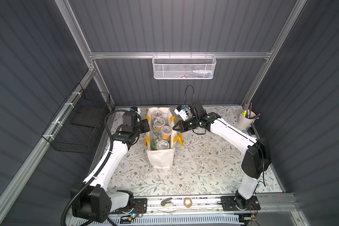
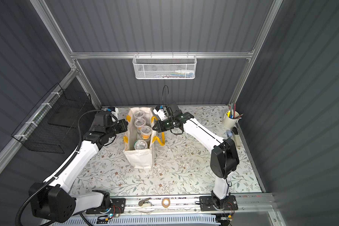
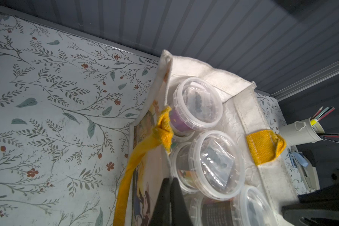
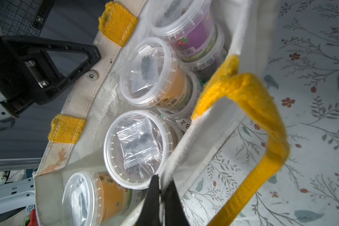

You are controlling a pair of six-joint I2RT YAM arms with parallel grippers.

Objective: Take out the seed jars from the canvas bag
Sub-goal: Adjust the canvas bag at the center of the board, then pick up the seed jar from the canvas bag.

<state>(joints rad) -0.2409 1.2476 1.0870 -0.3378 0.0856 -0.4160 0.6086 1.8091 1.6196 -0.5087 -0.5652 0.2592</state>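
The off-white canvas bag (image 1: 160,158) (image 2: 140,158) stands upright at the back middle of the floral table, its mouth held wide. Inside stand several clear-lidded seed jars (image 1: 162,144) (image 2: 141,145), some stacked on others. An orange one (image 4: 147,72) and a purple one (image 3: 198,103) show from the wrists. My left gripper (image 1: 148,125) (image 3: 169,179) is shut on the bag's left rim. My right gripper (image 1: 174,128) (image 4: 162,181) is shut on the right rim, with canvas between its fingers. The yellow handles (image 4: 262,117) hang outside the bag.
A white pen cup (image 1: 246,119) stands at the back right corner. A white mesh basket (image 1: 184,67) hangs on the rear rail, and a black wire basket (image 1: 80,121) on the left wall. A tape roll (image 1: 187,202) lies on the front rail.
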